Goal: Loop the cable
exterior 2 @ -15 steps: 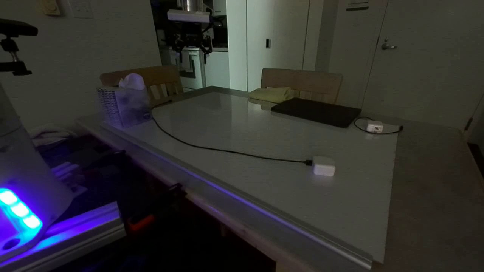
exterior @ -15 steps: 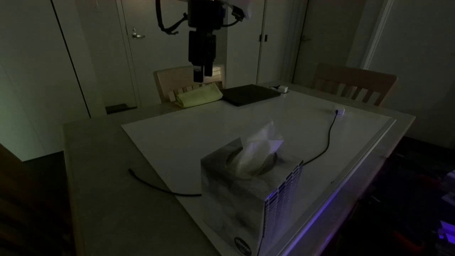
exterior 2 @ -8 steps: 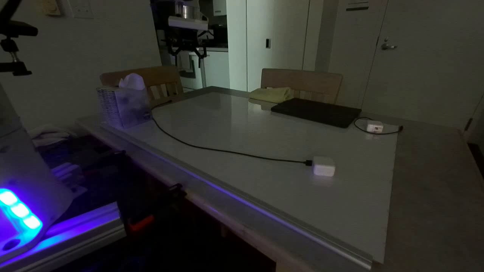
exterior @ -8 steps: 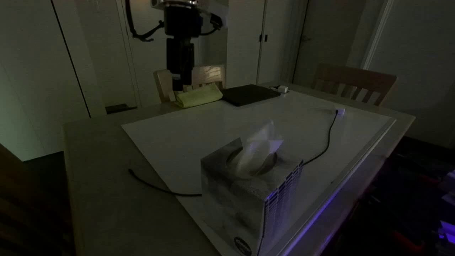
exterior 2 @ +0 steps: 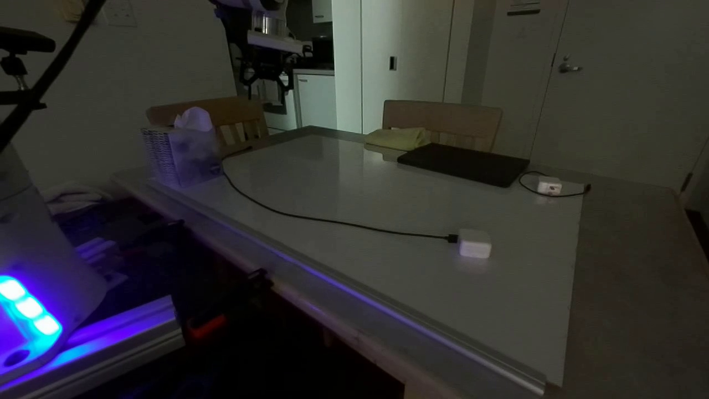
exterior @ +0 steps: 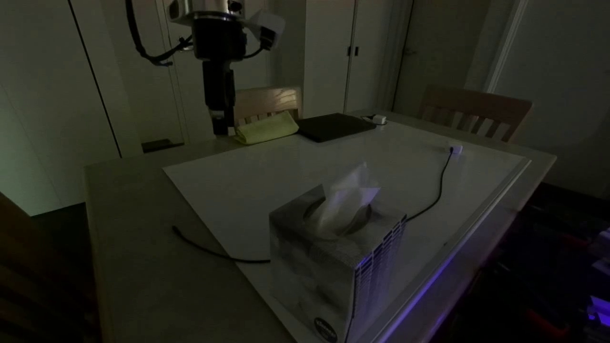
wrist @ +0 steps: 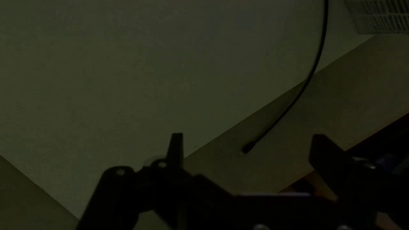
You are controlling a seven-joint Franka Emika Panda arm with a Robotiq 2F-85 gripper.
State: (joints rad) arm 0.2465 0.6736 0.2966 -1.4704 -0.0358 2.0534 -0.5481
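The cable, a thin black cord [exterior 2: 332, 223], runs in a gentle curve over the white board. One end joins a white plug block [exterior 2: 474, 244]. Its middle passes behind the tissue box in an exterior view, and its free end [exterior: 190, 242] lies past the board on the bare table. My gripper [exterior: 224, 125] hangs in the air well above the table, pointing down. Seen from the wrist, the gripper [wrist: 248, 135] is open with its fingers wide apart. The cable's tip [wrist: 248, 147] appears between them, far below and untouched.
A tissue box [exterior: 310, 267] stands on the board beside the cable. Toward the far edge lie a yellow cloth [exterior: 268, 128], a flat dark pad [exterior 2: 465, 164] and a small white adapter [exterior 2: 549, 186] with a short black cord. Chairs [exterior 2: 443, 119] stand behind the table.
My gripper has travelled left and come lower in an exterior view, with a slight leftward shift in the opposite view. Cable, box and other objects have stayed put.
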